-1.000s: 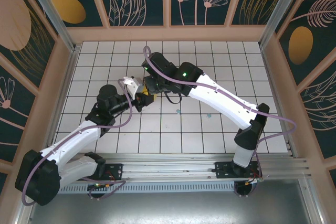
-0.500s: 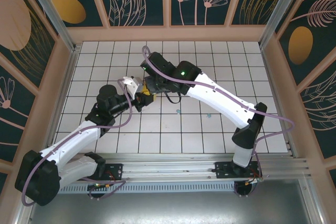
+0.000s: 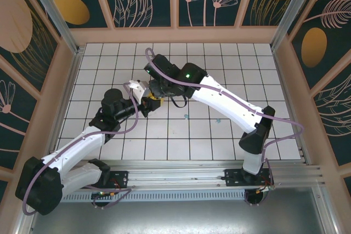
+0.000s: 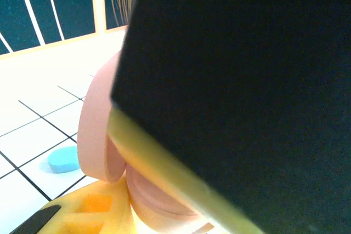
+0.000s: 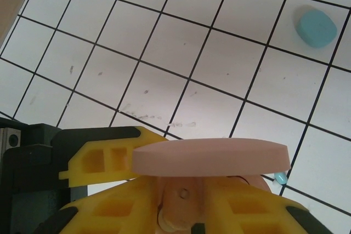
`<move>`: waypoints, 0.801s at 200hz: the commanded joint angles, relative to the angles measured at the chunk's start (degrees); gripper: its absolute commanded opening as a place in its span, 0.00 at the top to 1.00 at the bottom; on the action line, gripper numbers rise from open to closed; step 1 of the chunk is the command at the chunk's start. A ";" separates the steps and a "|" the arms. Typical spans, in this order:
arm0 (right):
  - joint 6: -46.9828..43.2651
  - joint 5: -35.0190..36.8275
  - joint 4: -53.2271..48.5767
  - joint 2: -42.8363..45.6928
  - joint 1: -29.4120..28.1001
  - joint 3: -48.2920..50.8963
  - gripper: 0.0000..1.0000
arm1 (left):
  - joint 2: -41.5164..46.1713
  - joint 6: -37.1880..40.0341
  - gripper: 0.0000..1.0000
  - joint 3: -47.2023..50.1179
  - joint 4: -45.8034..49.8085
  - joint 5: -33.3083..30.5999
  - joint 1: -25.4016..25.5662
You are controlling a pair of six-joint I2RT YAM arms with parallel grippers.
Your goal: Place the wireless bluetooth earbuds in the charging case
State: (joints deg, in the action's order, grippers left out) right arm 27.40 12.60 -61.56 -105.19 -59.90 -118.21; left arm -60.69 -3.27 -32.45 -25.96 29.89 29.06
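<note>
Wireless bluetooth earbuds (image 3: pixel 186 117): from above, two tiny teal ones lie on bare white tiles, far from the walls. The left gripper (image 3: pixel 145 101) is well above them. Left wrist: it holds the open pink case (image 4: pixel 98 130) tight. Right wrist: the right gripper (image 5: pixel 189 212) sits on both sides of that case; holding or loose, I cannot tell.

Smooth matt pink plastic case (image 5: pixel 211 157)
</note>
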 commanded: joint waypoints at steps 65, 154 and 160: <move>1.08 -0.91 -1.91 -0.03 0.07 -2.51 0.71 | 0.02 -0.34 0.84 -1.14 -2.52 0.08 0.04; 1.31 -10.65 12.51 13.18 5.03 7.42 0.74 | 0.23 0.48 0.84 -1.55 -0.93 0.76 0.05; 1.72 -13.78 14.23 14.03 6.89 8.68 0.74 | 0.22 0.74 0.84 -1.74 -0.78 0.90 0.04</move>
State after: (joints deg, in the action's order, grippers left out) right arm 27.81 7.42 -55.35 -97.78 -58.08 -113.03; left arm -60.71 -3.25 -32.45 -25.91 29.93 29.06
